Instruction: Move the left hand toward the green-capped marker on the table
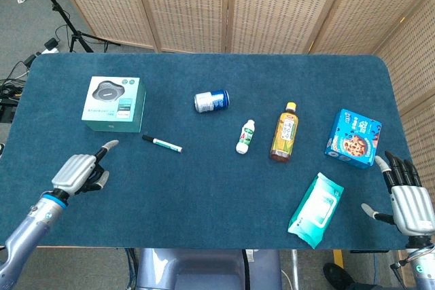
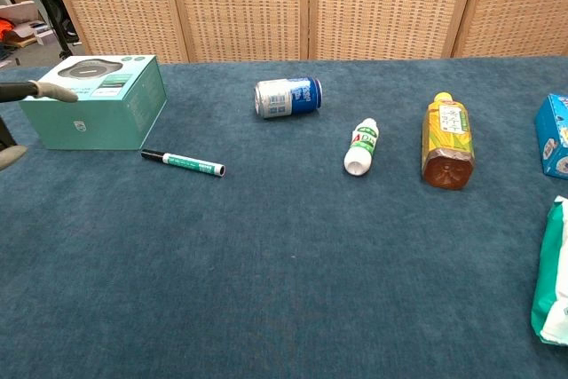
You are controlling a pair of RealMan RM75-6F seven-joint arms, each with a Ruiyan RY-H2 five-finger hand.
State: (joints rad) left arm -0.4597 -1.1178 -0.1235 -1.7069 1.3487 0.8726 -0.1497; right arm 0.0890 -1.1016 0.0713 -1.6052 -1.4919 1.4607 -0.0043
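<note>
While my left hand (image 1: 79,172) hovers over the near-left part of the blue table (image 1: 204,195), I see it holds nothing: one finger sticks out toward the far right and the others look curled under the palm, so I cannot tell for sure how far apart they are. In the chest view only two fingertips (image 2: 55,91) poke in from the left edge, in front of the green box (image 2: 98,102). The green-capped marker (image 1: 162,143) lies flat on the cloth to the right of and farther out than that hand, well apart from it, with its black end pointing left toward the near-right corner of the box. That box sits just beyond the marker on the left side of the table. A blue and white can (image 1: 211,100) lies on its side to the right of the box, farther back. A small white bottle (image 1: 245,136) and a yellow-labelled drink bottle (image 1: 285,132) lie side by side near the middle, to the right of the marker. A blue cookie box (image 1: 353,138) rests on the right side, with a pack of wipes (image 1: 316,210) nearer to me. My right hand (image 1: 406,202) sits at the near-right corner, fingers spread and gripping nothing, just right of the wipes.
</note>
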